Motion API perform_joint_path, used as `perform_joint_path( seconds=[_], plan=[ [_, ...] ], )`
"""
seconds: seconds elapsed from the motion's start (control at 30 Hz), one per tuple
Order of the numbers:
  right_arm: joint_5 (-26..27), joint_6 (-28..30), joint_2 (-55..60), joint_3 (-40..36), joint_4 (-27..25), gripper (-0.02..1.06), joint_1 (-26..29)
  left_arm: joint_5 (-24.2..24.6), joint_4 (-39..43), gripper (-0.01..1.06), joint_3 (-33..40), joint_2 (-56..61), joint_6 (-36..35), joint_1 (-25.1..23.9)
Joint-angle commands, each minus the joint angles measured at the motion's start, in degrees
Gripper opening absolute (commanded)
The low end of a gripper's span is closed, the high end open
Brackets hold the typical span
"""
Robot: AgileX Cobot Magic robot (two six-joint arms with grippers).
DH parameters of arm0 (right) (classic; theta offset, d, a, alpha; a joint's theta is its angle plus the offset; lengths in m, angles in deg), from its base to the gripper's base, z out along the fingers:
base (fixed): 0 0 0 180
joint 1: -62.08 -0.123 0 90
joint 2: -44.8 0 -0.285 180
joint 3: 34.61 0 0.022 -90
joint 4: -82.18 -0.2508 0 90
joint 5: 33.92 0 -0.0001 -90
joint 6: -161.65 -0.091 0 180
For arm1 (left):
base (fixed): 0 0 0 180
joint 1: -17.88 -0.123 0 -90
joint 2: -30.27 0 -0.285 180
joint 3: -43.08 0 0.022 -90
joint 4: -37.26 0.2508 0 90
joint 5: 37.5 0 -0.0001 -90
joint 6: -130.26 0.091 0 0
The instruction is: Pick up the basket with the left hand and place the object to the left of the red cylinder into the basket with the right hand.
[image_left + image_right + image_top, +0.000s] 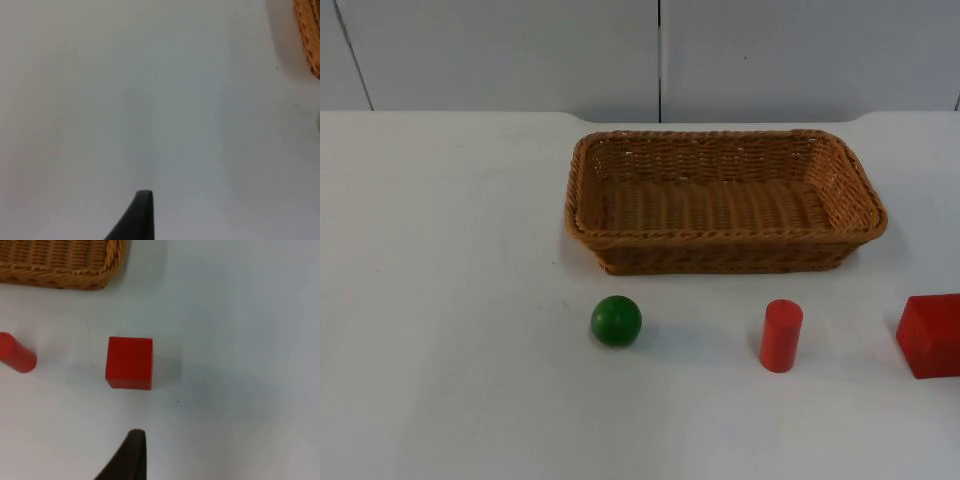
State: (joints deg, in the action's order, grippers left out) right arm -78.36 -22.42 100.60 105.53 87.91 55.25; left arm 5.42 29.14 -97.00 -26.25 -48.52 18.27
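Lying left of red cylinder (781, 335) — green ball (616, 321), ungripped.

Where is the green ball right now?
In the top view, the green ball sits on the white table, left of the upright red cylinder and in front of the wicker basket's left end, touching neither.

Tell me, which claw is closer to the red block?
Right. The right claw hangs just beside the red block. The left claw is over bare table past the basket, far across from it.
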Motion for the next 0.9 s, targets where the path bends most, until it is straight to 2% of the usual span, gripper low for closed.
perform_joint_path(
  seconds=[0.0,0.23,0.5,0.63,0.77,0.8,0.83,0.87],
  plan=[
    [1.25,-0.14,-0.01,-0.30,0.16,1.05,0.33,-1.81,-0.96,1.05,-0.89,-1.49,0.03,0.24],
    [1.37,-0.14,-0.01,-0.30,0.16,1.05,0.33,-6.41,-4.76,1.05,-6.33,-12.87,4.07,0.24],
    [1.37,-0.14,-0.01,-0.30,0.16,1.05,0.33,-6.22,-14.98,1.05,-16.68,-28.92,12.74,0.69],
    [1.48,-0.14,-0.01,-0.42,0.16,1.05,0.33,-5.99,-15.89,1.05,-22.50,-37.51,13.99,3.66],
    [1.61,-0.14,-0.01,-0.42,0.16,1.05,0.33,-5.74,-15.61,1.05,-31.64,-49.65,13.99,7.68],
    [1.61,-0.14,-0.01,-0.42,0.16,1.05,0.33,-5.48,-15.61,1.05,-35.76,-54.36,13.67,8.69],
    [1.61,-0.14,-0.01,-0.42,0.16,1.05,0.33,-5.48,-15.61,1.05,-35.76,-54.36,13.67,8.69],
    [1.61,-0.14,-0.01,-0.42,0.16,1.05,0.33,-4.90,-15.61,1.05,-38.75,-57.40,13.52,9.12]
  ],
)
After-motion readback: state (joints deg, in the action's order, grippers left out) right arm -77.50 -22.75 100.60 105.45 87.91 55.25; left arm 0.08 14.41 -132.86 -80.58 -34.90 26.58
